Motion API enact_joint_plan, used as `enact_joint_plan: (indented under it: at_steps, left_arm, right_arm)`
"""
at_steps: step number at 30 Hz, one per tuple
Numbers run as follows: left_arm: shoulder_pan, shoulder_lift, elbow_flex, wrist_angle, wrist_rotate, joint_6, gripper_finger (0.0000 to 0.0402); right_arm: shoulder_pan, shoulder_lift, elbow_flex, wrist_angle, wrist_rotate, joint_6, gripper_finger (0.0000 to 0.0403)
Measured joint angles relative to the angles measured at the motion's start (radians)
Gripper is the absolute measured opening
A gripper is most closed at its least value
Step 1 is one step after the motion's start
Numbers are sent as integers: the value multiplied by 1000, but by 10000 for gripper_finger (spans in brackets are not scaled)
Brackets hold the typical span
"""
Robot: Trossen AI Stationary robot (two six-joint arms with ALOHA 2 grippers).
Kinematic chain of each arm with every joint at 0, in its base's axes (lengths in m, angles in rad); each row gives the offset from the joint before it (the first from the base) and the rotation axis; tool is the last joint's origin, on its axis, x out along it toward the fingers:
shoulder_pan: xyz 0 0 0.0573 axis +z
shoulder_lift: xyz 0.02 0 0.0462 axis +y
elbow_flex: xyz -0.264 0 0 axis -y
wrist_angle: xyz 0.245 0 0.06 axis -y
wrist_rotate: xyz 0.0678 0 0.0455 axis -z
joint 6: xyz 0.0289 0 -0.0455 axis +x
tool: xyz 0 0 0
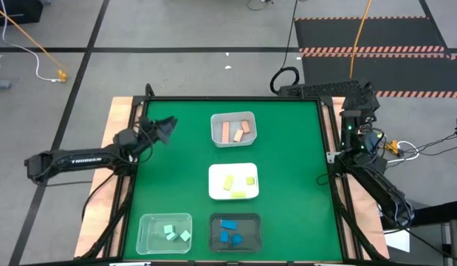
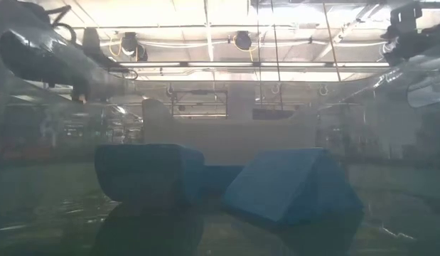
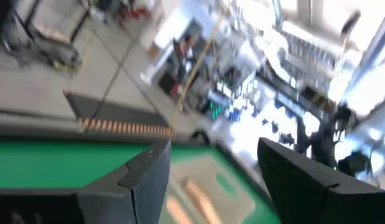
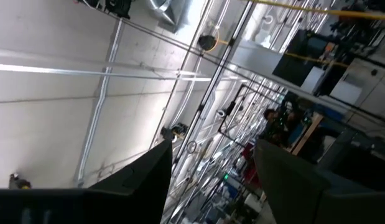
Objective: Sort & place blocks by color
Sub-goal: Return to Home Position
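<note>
Blocks sorted; left arm due home.
High view: pink blocks (image 1: pixel 237 133), yellow-green blocks (image 1: pixel 238 185), mint blocks (image 1: pixel 173 233) and blue blocks (image 1: pixel 228 233) are each in an own tray (image 1: pixel 217 171); the left end effector (image 1: pixel 169 127) hangs over the desk (image 1: pixel 287 162) near the pink ones. Low view: blue blocks are seen close. Wrist views: the left one and the right end effector (image 4: pixel 214 155) are parted, empty; the retreat is best made high, clear of trays.

my left arm (image 1: pixel 73 159) reaches in from the table's (image 1: pixel 287 148) left side, left gripper (image 1: pixel 166 128) above the surface, fingers apart. my right arm (image 1: pixel 365 151) sits folded at the right edge, right gripper (image 4: pixel 211 149) pointing upward, fingers apart.
</note>
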Motion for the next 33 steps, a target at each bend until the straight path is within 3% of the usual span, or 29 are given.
enact_joint_plan:
  at_steps: [14,23,33]
  left_arm:
    - [280,-264,0,1,0,0,239]
    - [459,-334,0,0,0,0,239]
    - [829,-387,0,0,-1,-1,239]
  right_arm:
    - [-226,-62,0,0,0,0,219]
    - [-329,-87,0,36,0,0,219]
    - [-386,-86,0,36,1,0,219]
